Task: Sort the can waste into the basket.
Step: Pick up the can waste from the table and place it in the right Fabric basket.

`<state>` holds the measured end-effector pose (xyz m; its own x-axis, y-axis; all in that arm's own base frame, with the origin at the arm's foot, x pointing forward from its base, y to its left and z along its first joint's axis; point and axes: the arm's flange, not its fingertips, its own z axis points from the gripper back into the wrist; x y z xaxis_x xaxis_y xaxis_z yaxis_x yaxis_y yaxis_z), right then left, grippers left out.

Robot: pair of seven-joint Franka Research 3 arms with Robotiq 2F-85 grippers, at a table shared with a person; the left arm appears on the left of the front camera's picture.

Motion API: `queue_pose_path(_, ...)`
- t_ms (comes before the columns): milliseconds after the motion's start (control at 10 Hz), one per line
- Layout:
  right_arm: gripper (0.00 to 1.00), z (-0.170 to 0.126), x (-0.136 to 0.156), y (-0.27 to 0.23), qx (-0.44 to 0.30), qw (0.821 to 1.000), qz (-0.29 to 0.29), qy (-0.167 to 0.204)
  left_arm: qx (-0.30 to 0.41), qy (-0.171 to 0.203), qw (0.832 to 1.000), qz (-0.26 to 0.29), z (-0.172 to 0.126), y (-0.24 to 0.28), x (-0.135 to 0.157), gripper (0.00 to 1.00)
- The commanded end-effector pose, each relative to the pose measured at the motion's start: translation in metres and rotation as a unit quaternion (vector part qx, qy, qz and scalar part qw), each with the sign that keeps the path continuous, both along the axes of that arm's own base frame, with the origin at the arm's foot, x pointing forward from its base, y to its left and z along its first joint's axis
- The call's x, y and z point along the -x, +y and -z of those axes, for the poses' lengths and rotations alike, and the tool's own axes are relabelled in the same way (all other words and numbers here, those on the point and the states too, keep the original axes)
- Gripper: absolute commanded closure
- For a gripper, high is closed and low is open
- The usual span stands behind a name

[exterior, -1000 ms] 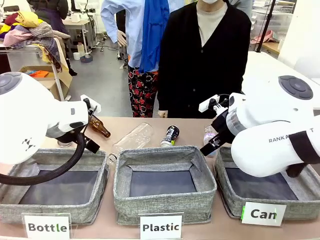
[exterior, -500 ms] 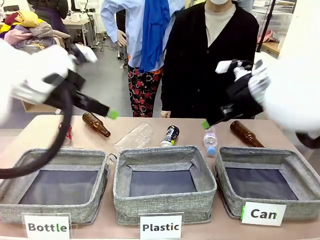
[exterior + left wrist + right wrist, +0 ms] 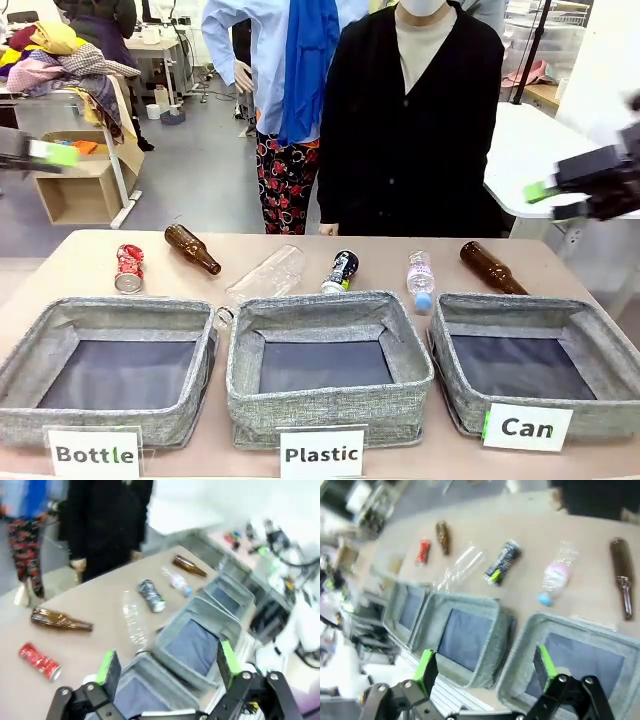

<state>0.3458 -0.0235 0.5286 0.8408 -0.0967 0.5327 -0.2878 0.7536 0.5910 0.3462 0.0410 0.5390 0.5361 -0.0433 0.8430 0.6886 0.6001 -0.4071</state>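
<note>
The grey woven "Can" basket (image 3: 600, 415) has a bare dark floor. The slim black can (image 3: 341, 271) and crushed red can (image 3: 129, 267) lie on the tabletop (image 3: 70, 265) behind. The left gripper (image 3: 167, 665) and right gripper (image 3: 485, 664) hang spread, raised at the sides.

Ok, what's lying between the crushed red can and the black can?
Front view: a brown glass bottle, then a clear plastic bottle, between the red can and black can.
</note>
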Motion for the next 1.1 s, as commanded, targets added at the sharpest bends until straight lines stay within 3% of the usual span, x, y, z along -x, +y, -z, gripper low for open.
queue_pose_path(0, 0.00, 0.052, 0.034, -0.043, -0.065, 0.996, 0.063, 0.005, 0.067, 0.029, 0.995, -0.071, 0.083, 0.023, 0.059, 0.00)
queue_pose_path(300, 0.00, 0.089, 0.049, -0.111, -0.143, 0.977, 0.155, 0.028, 0.184, 0.072, 0.968, -0.154, 0.134, 0.075, 0.070, 0.00)
queue_pose_path(600, 0.00, 0.118, 0.060, -0.145, -0.185, 0.957, 0.218, 0.049, 0.249, 0.132, 0.939, -0.197, 0.168, 0.074, 0.066, 0.00)
queue_pose_path(700, 0.00, 0.121, 0.060, -0.145, -0.180, 0.956, 0.226, 0.047, 0.255, 0.139, 0.936, -0.197, 0.172, 0.055, 0.066, 0.00)
queue_pose_path(800, 0.00, 0.087, 0.028, -0.180, -0.175, 0.958, 0.219, 0.062, 0.244, 0.130, 0.942, -0.190, 0.132, 0.159, 0.007, 0.00)
queue_pose_path(1000, 0.00, 0.087, 0.028, -0.180, -0.175, 0.958, 0.219, 0.062, 0.244, 0.130, 0.942, -0.190, 0.132, 0.159, 0.007, 0.00)
